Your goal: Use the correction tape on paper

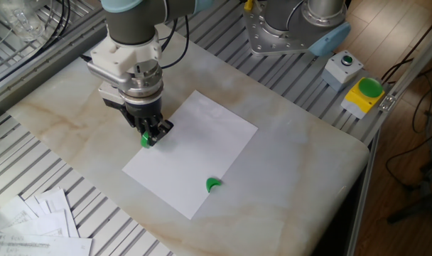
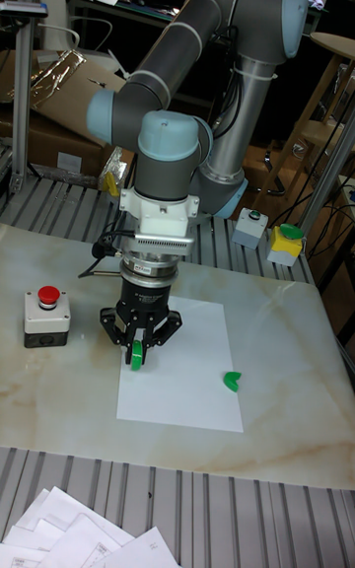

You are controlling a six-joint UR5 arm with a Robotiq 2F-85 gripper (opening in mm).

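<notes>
The paper (image 1: 191, 153) (image 2: 187, 366) lies flat in the middle of the marble table. My gripper (image 1: 151, 135) (image 2: 137, 351) points straight down over the sheet's left edge and is shut on the correction tape (image 1: 146, 139) (image 2: 135, 356), whose green wheel shows between the black fingers. The tape's tip sits at or just above the paper; contact cannot be judged. A small solid green crescent piece (image 1: 213, 184) (image 2: 233, 382) rests on the paper near its front right edge, well apart from the gripper.
A grey box with a red button (image 2: 46, 318) stands on the table's left. Printed sheets (image 1: 38, 224) (image 2: 89, 538) are fanned at the front left. A grey box with a green button (image 1: 343, 67) and a yellow one (image 1: 365, 94) sit at the right rear.
</notes>
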